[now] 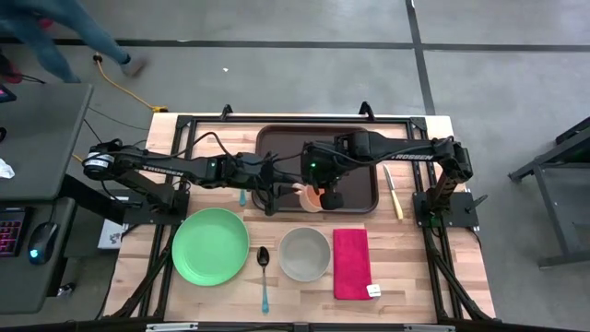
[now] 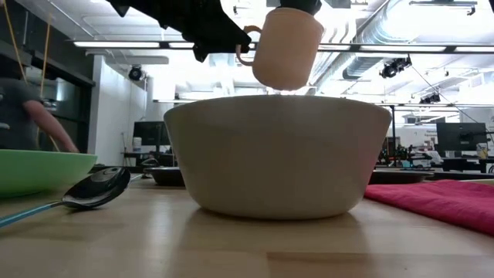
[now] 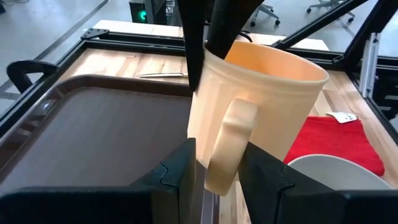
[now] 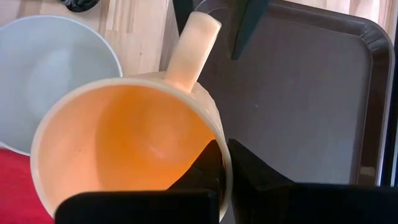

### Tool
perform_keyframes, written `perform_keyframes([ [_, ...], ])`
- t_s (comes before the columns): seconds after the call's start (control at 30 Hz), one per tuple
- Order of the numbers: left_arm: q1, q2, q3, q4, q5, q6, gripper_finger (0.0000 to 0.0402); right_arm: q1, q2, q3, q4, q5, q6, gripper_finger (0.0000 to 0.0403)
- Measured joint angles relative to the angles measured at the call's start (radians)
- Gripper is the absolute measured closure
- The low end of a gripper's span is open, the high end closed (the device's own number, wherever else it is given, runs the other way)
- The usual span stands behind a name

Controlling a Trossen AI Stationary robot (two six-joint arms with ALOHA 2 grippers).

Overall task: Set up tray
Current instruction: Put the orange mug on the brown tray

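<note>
The peach mug (image 1: 311, 196) hangs in the air over the near edge of the dark brown tray (image 1: 286, 148), above the grey bowl in the low view (image 2: 287, 46). My right gripper (image 4: 224, 165) comes down on it from above and is shut on its rim. My left gripper (image 3: 217, 168) reaches in level from the table's left. It is open, with one finger on each side of the mug's handle (image 3: 230, 140). Whether those fingers touch the handle, I cannot tell. The tray (image 3: 93, 130) lies flat on the table's far half. My right gripper pinches the mug's wall at the rim (image 4: 214, 146), on the side toward the tray, with one finger inside the mug and one outside. The fingers (image 3: 214, 31) point down from above. The mug is lifted clear and roughly upright, its handle pointing at my left gripper.
On the near half of the table lie a green plate (image 1: 210, 245), a spoon (image 1: 264, 272), a grey bowl (image 1: 304, 254) and a red cloth (image 1: 351, 263). A knife (image 1: 394, 192) lies right of the tray. A person (image 1: 64, 37) moves beyond the table's far left corner.
</note>
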Motion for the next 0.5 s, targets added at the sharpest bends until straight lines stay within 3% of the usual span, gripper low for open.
perform_keyframes([
  [0.5,0.000,0.036,0.000,0.003,-0.035,0.007,0.0260,0.000,0.001,0.000,0.042,-0.012,0.003,0.0403],
])
